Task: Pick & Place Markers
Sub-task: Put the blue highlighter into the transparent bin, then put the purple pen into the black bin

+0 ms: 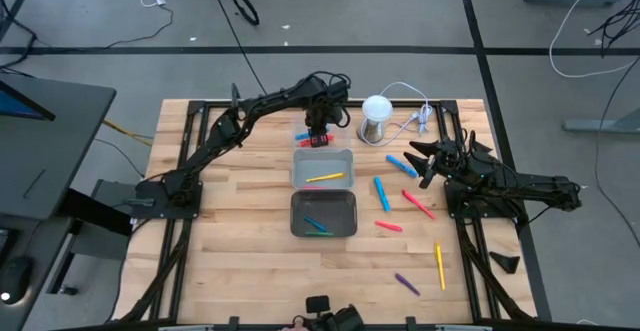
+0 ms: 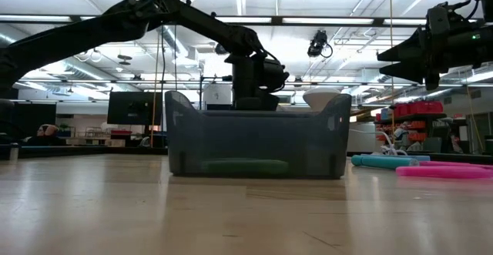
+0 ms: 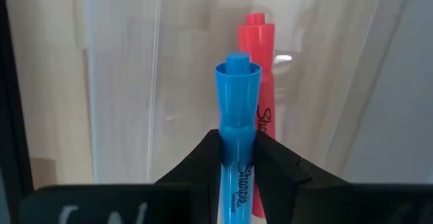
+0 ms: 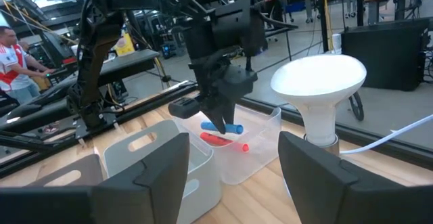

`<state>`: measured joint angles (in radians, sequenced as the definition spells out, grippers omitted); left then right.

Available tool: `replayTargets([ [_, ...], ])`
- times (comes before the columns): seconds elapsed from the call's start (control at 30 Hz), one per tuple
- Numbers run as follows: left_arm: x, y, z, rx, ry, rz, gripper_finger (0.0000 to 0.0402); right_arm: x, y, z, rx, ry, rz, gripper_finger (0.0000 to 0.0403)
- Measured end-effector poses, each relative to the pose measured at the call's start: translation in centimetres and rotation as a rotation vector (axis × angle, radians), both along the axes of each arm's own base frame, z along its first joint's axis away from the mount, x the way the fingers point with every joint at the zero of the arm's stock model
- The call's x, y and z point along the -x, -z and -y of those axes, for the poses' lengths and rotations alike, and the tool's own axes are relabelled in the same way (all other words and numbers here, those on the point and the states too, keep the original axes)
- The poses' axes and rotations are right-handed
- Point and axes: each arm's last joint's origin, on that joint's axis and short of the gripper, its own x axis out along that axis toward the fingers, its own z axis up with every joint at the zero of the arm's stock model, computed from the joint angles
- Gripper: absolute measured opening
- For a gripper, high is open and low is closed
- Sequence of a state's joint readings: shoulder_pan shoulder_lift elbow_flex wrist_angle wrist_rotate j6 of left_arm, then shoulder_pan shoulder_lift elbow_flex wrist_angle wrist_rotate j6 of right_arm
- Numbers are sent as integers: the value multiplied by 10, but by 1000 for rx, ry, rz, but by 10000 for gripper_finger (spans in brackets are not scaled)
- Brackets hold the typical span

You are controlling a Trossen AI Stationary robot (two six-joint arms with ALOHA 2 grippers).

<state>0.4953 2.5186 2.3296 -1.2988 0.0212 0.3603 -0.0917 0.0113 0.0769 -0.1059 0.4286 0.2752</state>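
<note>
- Reading the left wrist view, the blue marker (image 3: 238,102) carries the printed word "Sharpie" along its barrel; the red marker (image 3: 258,55) just behind it shows the first letters of the same word.
- The left gripper (image 1: 318,131) is closed on the blue marker, its dark fingers (image 3: 203,163) pressing the barrel from both sides, over a clear tray (image 4: 260,149) near the far edge of the bench (image 1: 230,271).
- The red marker lies inside that clear tray, and the blue one is low in it, close to the red one.
- The right gripper (image 1: 428,163) hangs with its fingers wide apart and nothing between them, over the right part of the bench.
- Loose markers (image 1: 405,199) in blue, pink, yellow and purple lie on the bench's right half, near that gripper.
- Two grey trays (image 1: 323,168) stand in the middle of the bench; the farther one holds a yellow marker (image 1: 324,178), the nearer one some green and blue ones, hard to count.
- A white-domed metal cylinder (image 1: 375,119) with a white cable stands near the far edge, between the clear tray and the right gripper.
- In the low view the near grey tray (image 2: 254,143) hides the clear tray; only the left arm above it shows.
- A person (image 4: 10,48) shows in the room behind the bench, cut off at the picture's edge.
</note>
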Motion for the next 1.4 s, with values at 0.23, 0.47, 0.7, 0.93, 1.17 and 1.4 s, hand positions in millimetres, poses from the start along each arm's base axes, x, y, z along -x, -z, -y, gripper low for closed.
replayTargets([
  [0.23, -1, 0, 1, -2, 38, 3, 116, 0, 0, 0, 0, 0, 0, 231],
  [0.47, -1, -1, 2, -6, 47, 4, 162, 0, 0, 0, 0, 0, 0, 231],
  [0.7, 3, -20, 3, -21, -40, 31, 194, 0, 0, 0, 0, 0, 0, 231],
  [0.93, 13, -79, 9, -87, -86, 180, 187, 0, 0, 0, 0, 0, 0, 231],
  [1.17, 24, -142, 20, -150, -159, 400, 154, 0, 0, 0, 0, 0, 0, 231],
  [1.4, 31, -166, 31, -143, -158, 596, 45, 0, 0, 0, 0, 1, 0, 231],
])
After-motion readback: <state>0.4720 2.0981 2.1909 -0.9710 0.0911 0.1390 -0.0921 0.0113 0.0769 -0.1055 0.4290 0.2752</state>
